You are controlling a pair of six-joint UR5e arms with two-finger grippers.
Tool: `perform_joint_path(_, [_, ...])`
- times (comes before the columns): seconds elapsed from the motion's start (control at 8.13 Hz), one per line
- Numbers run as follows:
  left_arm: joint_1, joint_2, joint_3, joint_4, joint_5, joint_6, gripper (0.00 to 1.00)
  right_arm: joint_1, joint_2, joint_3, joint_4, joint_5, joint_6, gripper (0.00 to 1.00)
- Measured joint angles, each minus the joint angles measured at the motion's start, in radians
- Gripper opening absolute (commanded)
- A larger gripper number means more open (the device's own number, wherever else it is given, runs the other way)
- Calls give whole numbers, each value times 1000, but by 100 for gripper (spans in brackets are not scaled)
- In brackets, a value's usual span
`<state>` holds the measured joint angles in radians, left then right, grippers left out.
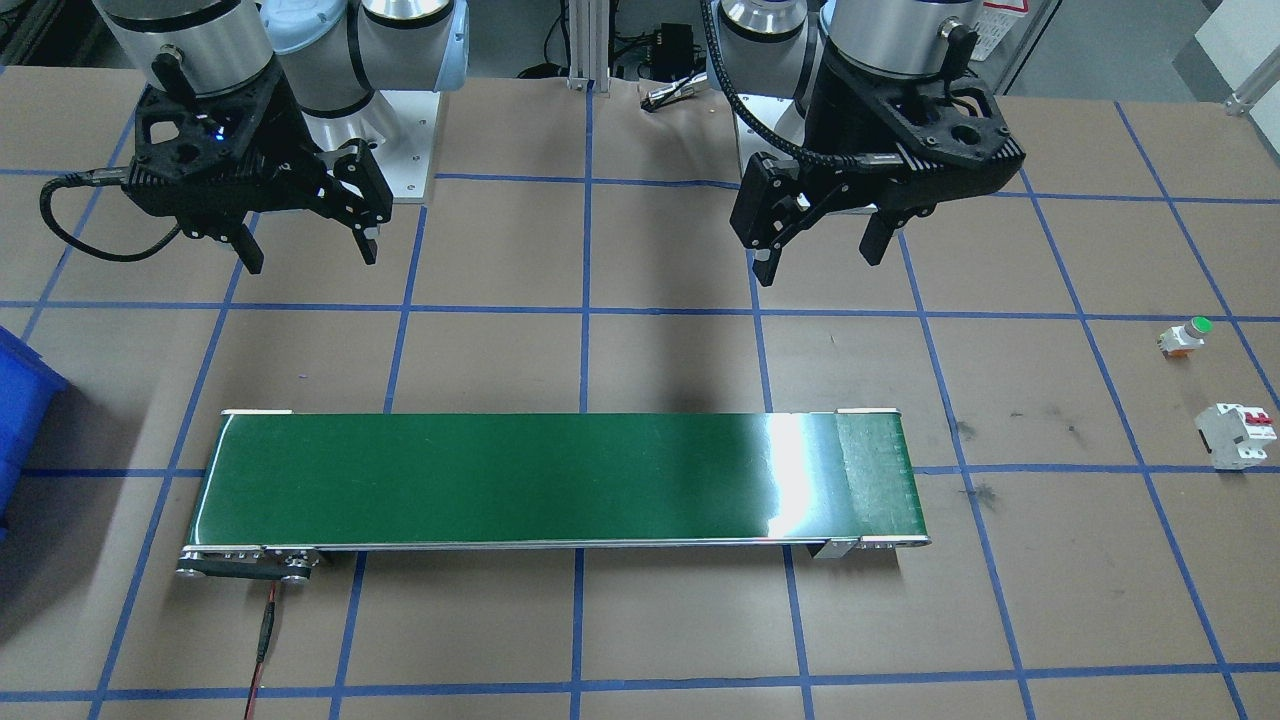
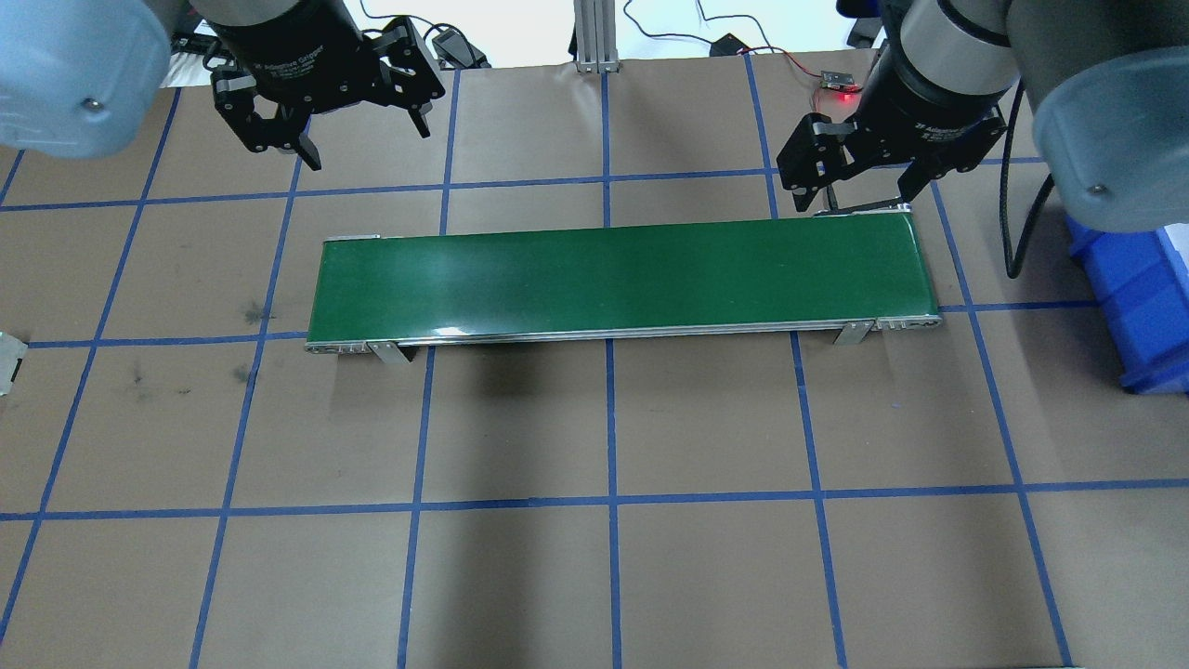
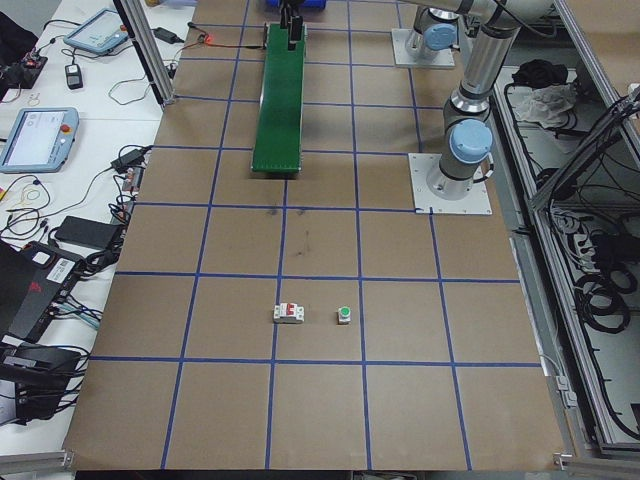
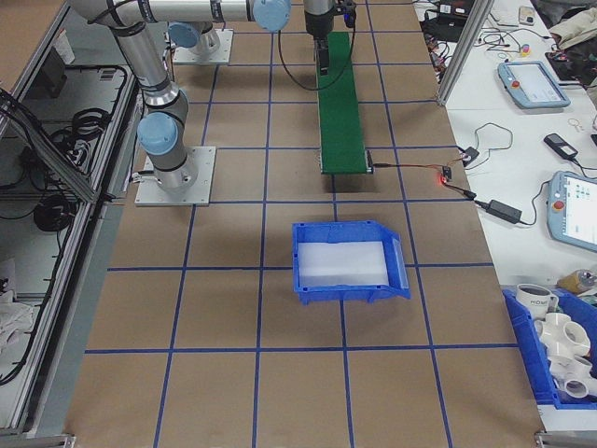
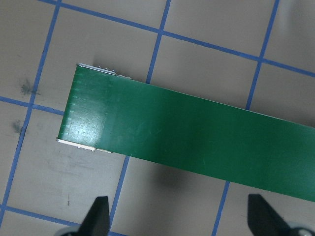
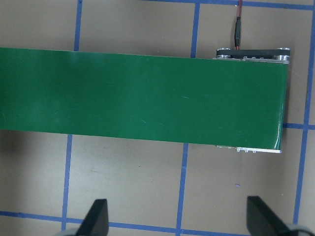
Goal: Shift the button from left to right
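Far out on the robot's left end of the surface (image 1: 640,640) sits the button (image 1: 1185,336), standing upright, green cap pointing up, just beside a breaker (image 1: 1238,435). Well apart from both claws. Nearer by far to the left claw (image 1: 818,250), hovering released and empty above the belt's left end. Right claw (image 1: 306,252) likewise released, empty, over the opposite end.

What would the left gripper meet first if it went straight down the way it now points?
Probably the green conveyor belt; the left gripper is open and nothing lies between its fingers, though depth is unclear.
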<state>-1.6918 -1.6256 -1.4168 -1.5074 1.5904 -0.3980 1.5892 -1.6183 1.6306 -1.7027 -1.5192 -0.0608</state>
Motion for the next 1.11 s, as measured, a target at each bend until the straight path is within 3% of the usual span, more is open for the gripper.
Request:
perform_joint_path(0.74, [10,10,1,-2,-2,9,100,0,0,0,-1,-1,-6,100])
perform_joint_path(1.11, [108,37,-1,-45,-5,192,100,0,1,1,-1,-2,-7,100])
